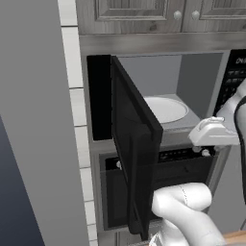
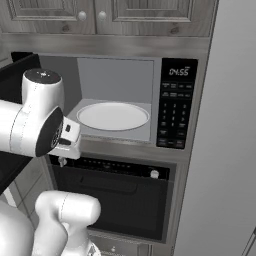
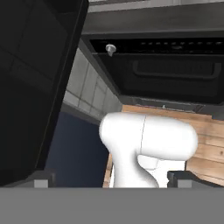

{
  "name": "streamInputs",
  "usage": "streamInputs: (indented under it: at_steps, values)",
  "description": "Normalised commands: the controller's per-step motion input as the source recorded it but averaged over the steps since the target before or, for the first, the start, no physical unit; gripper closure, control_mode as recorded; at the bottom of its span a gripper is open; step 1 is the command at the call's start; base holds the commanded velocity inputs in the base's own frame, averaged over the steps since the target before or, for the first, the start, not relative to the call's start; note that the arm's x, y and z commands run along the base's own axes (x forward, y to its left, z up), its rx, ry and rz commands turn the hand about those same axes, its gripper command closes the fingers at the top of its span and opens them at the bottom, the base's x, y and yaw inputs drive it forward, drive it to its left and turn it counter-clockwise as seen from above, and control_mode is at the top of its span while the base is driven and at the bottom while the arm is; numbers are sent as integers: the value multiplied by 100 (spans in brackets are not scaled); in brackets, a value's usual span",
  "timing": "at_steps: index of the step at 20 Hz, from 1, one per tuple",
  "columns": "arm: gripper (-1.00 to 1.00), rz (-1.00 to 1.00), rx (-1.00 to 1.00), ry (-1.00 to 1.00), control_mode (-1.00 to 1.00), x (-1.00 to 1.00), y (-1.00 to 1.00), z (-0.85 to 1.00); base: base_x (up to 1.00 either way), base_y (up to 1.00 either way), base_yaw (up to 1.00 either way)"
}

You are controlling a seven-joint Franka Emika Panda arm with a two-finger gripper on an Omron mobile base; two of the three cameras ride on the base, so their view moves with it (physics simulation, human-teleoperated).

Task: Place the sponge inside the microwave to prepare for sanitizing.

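The microwave (image 1: 201,79) (image 2: 116,77) stands open, its black door (image 1: 136,144) swung out to the left. Its grey cavity holds a bare white turntable (image 1: 166,109) (image 2: 113,116). The black keypad panel (image 2: 175,109) is on the right. The sponge is out of view. In the hand view my gripper (image 3: 111,179) is open, both fingertips (image 3: 43,180) far apart with nothing between them. It looks down past the door's edge (image 3: 39,87) toward the oven front. The white hand (image 1: 212,132) (image 2: 70,136) hangs just in front of the cavity's lower lip.
A black oven (image 1: 185,173) (image 2: 117,192) (image 3: 175,70) with a small knob (image 3: 110,49) sits under the microwave. Wood cabinets (image 2: 100,15) hang above. A tall grey panel (image 2: 227,150) flanks the right side, a grey wall (image 1: 33,144) the left. A wooden surface (image 3: 212,131) lies below.
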Motion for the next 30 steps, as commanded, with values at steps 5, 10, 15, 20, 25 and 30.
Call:
streamInputs:
  at_steps: [5, 10, 15, 20, 25, 30]
  values:
    - [-100, 0, -17, -5, -100, 35, -16, -38, 0, 0, 0]
    - [-100, 0, -6, 0, -100, 28, -6, -26, 0, 0, 0]
    - [-100, 0, 0, 0, -100, 1, 0, 0, 0, 0, 0]
    - [-100, 0, 0, 0, -100, 0, 0, 0, 0, 0, 0]
    - [-100, 0, 0, 0, -100, 0, 0, 0, 0, 0, 0]
    - [-100, 0, 0, 0, -100, 0, 0, 0, 0, 0, 0]
